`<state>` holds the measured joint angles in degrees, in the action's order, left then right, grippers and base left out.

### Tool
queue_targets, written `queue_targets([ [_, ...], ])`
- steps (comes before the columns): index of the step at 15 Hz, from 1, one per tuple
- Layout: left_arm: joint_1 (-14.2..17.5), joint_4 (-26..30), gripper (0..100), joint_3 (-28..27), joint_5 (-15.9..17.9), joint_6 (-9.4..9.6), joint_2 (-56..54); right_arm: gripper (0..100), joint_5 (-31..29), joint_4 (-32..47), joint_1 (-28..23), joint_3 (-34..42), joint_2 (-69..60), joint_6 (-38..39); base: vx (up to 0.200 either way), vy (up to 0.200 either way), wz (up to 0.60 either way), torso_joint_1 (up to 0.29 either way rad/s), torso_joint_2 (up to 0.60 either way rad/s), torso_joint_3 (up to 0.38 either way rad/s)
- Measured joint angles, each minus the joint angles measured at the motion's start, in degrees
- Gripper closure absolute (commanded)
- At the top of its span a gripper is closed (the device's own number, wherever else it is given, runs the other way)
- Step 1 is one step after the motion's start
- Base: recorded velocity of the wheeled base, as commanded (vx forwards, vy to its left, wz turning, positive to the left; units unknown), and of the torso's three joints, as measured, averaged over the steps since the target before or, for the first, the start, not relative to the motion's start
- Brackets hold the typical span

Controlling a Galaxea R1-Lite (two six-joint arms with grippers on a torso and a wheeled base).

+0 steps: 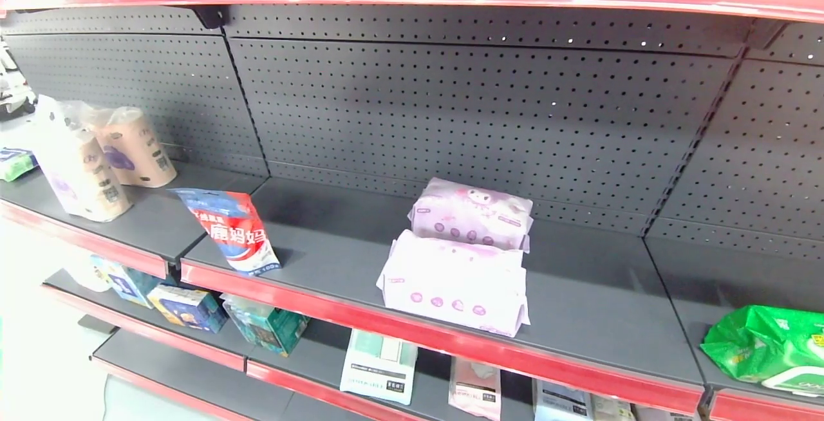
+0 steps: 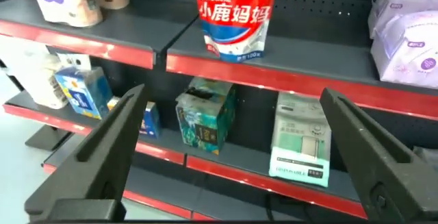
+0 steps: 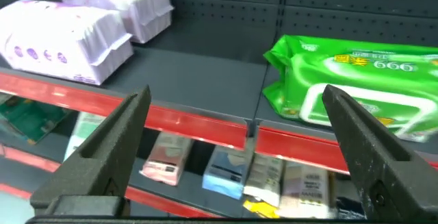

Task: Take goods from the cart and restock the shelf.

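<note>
The grey shelf (image 1: 599,292) with a red front edge carries two pink-and-white tissue packs (image 1: 454,279), one behind the other. A red-and-blue pouch (image 1: 232,231) stands to their left, and a green wipes pack (image 1: 766,344) lies at the right. My left gripper (image 2: 233,155) is open and empty, in front of the lower shelf below the pouch (image 2: 236,15). My right gripper (image 3: 239,155) is also open and empty, facing the shelf edge between the pink packs (image 3: 65,39) and the green pack (image 3: 356,80).
Wrapped paper rolls (image 1: 96,157) stand at the shelf's far left. The lower shelf holds small boxes (image 1: 187,308), a teal box (image 2: 205,114), a white-green box (image 2: 299,145) and several flat packets (image 3: 233,172). A black pegboard wall (image 1: 483,105) backs the shelf.
</note>
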<state>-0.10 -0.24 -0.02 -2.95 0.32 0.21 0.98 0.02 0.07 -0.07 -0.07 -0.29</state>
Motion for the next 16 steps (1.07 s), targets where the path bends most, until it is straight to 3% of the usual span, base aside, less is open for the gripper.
queue_targets([
  [7, -0.01, 0.00, 0, 0.02, 0.00, 0.04, 0.00, 0, -0.02, -0.02, 0.00, -0.02, 0.00, 0.11, 0.000, 0.000, -0.60, 0.005, 0.01, -0.002],
  [16, 0.02, 0.02, 0, 0.02, -0.02, 0.01, 0.00, 0, -0.02, -0.02, 0.00, -0.02, 0.00, 0.09, 0.000, 0.000, 0.00, 0.000, 0.00, 0.000],
])
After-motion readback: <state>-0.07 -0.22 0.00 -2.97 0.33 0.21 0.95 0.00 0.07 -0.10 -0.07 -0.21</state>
